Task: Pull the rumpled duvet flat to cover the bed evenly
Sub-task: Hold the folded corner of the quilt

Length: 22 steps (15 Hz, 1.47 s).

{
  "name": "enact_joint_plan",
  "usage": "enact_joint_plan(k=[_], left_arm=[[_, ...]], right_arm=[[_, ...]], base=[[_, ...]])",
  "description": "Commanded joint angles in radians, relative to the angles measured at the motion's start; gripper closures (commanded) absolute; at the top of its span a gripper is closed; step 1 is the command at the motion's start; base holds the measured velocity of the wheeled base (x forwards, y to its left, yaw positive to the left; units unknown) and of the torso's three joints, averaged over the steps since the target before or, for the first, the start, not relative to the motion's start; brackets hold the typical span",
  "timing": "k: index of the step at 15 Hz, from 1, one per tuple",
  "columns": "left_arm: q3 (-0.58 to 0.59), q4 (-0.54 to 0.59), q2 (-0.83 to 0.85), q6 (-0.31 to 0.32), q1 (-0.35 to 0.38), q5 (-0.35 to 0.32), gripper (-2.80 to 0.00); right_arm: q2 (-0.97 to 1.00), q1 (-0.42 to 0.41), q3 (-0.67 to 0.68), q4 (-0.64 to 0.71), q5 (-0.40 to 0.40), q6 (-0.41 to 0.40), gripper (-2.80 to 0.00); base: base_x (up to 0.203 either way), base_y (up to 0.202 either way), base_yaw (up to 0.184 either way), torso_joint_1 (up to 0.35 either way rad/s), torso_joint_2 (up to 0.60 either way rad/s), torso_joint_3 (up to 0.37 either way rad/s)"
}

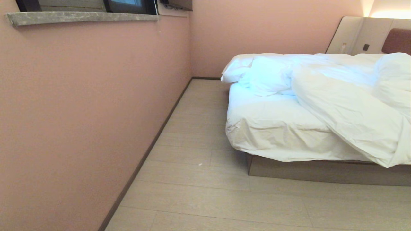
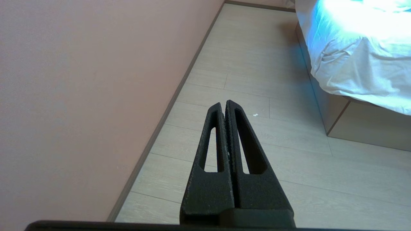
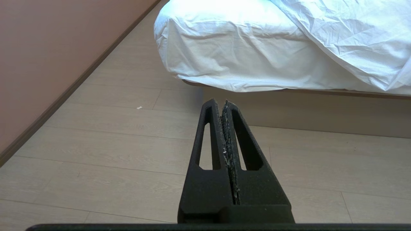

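The bed (image 1: 289, 170) stands at the right of the head view, with a beige base and a white-sheeted mattress corner (image 1: 266, 128) bare. The duvet (image 1: 346, 109) lies rumpled across it, bunched toward the right and hanging over the foot edge. It also shows in the right wrist view as creased white duvet (image 3: 346, 35) over the mattress. Neither arm is in the head view. My left gripper (image 2: 223, 104) is shut and empty above the floor near the wall. Also shut and empty, my right gripper (image 3: 220, 102) points at the bed base (image 3: 321, 109), short of it.
A pink wall (image 1: 80, 112) with a dark skirting board runs along the left. Pale wood floor (image 1: 199, 179) forms an aisle between wall and bed. White pillows (image 1: 257, 73) are heaped at the far end, near the brown headboard (image 1: 398, 40).
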<state>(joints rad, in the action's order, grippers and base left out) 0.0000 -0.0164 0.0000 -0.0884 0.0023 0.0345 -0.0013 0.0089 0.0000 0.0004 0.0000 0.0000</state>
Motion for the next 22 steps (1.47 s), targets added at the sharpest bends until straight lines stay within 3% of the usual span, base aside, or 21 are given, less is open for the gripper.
enact_joint_plan(k=[1, 7, 22], left_arm=[[0.0, 0.0, 0.0, -0.001, 0.001, 0.001, 0.0], [0.0, 0.0, 0.0, -0.002, 0.0, 0.001, 0.0], [0.0, 0.0, 0.0, -0.002, -0.001, 0.001, 0.0]], right_arm=[[0.001, 0.0, 0.0, 0.0, 0.0, 0.0, 0.0], [0.001, 0.0, 0.0, 0.0, 0.0, 0.0, 0.0], [0.001, 0.0, 0.0, 0.0, 0.0, 0.0, 0.0]], base=[[0.0, 0.0, 0.0, 0.0, 0.0, 0.0], [0.018, 0.0, -0.001, 0.0, 0.0, 0.001], [0.196, 0.0, 0.0, 0.002, 0.0, 0.002]])
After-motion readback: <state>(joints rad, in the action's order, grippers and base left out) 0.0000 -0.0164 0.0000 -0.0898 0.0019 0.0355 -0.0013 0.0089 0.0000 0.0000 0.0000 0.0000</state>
